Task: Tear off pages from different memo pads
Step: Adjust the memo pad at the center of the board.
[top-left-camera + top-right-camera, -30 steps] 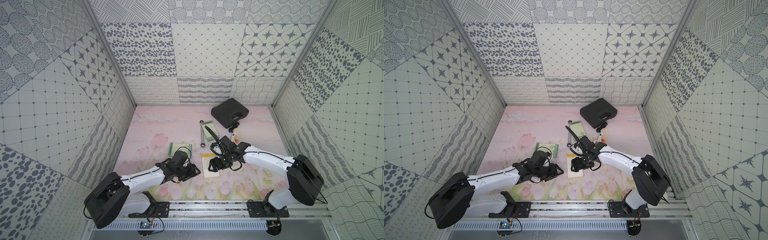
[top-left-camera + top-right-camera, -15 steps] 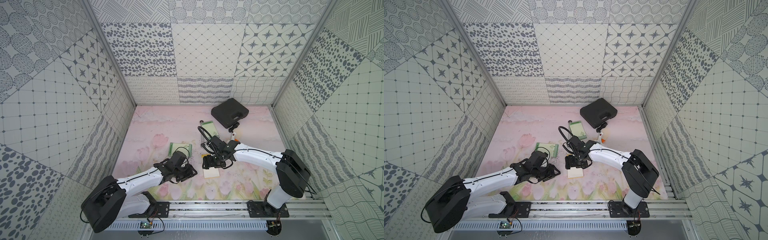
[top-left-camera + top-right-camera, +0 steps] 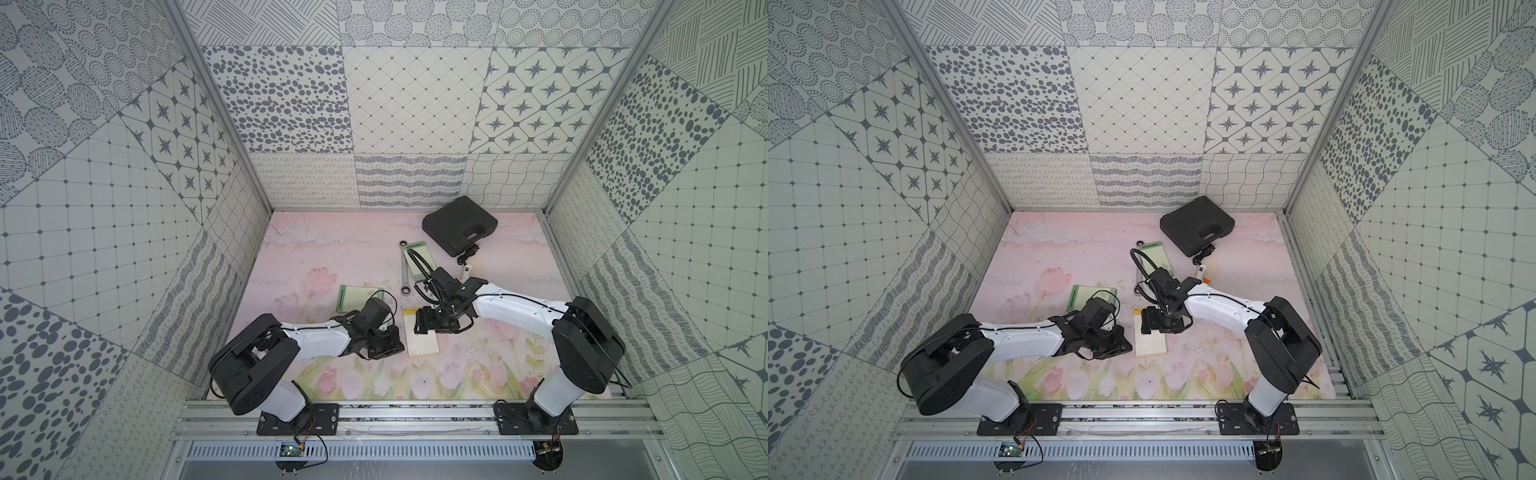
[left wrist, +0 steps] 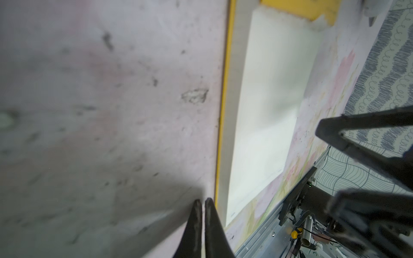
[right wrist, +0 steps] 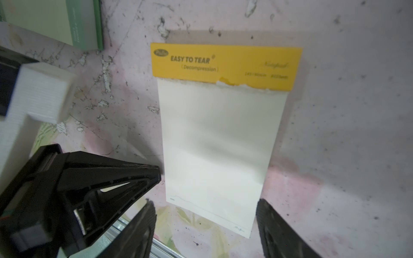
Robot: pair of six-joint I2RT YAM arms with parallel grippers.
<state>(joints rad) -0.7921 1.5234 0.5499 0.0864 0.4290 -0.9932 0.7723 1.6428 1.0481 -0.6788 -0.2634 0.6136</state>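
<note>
Left pincer (image 4: 201, 202): shut, nothing in it, tips down by the counter (image 3: 324, 249), just beside the long edge of the cream pad (image 3: 424, 347). Right pincer (image 5: 205, 202): wide open, empty, over that pad, with a finger showing on each side of it in my wrist view. Can't tell if it touches. The pad lies flat, front-middle, yellow band at the far end, paper ragged at the band. One green pad (image 3: 357, 295) sits just behind my left wrist. Second green pad (image 3: 423, 253) is further back, by the wrench (image 3: 403, 270).
</note>
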